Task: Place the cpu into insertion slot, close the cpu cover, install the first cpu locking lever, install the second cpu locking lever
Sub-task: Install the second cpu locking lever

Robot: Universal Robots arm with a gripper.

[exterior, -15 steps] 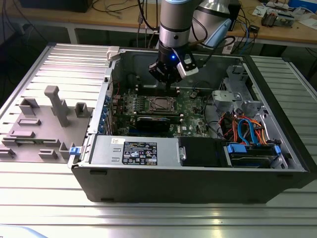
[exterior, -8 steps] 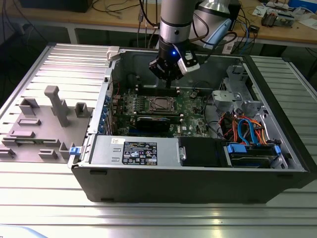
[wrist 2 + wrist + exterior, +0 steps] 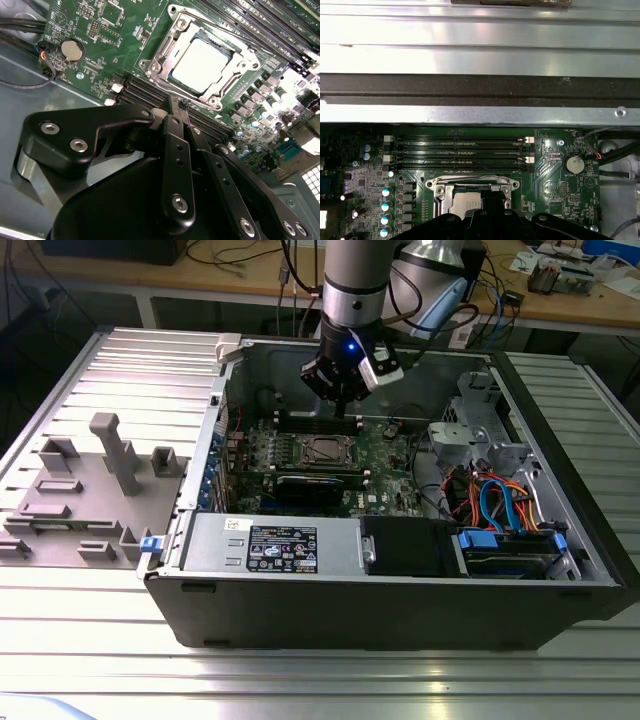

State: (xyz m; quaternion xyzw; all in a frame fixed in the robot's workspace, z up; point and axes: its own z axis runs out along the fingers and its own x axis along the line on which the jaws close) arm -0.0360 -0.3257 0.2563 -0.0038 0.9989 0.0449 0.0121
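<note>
the cpu [image 3: 202, 64] is seated in the insertion slot [image 3: 150, 65] of the green motherboard [image 3: 95, 30], with the cpu cover [image 3: 176, 36] closed flat around it. the gripper [image 3: 181, 106] hovers above the memory slots [image 3: 457, 152] just beside the socket, jaws pressed together and holding nothing.

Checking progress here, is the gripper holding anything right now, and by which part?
Nothing. The gripper is shut and empty above the memory slots; the cpu sits in its socket.
</note>
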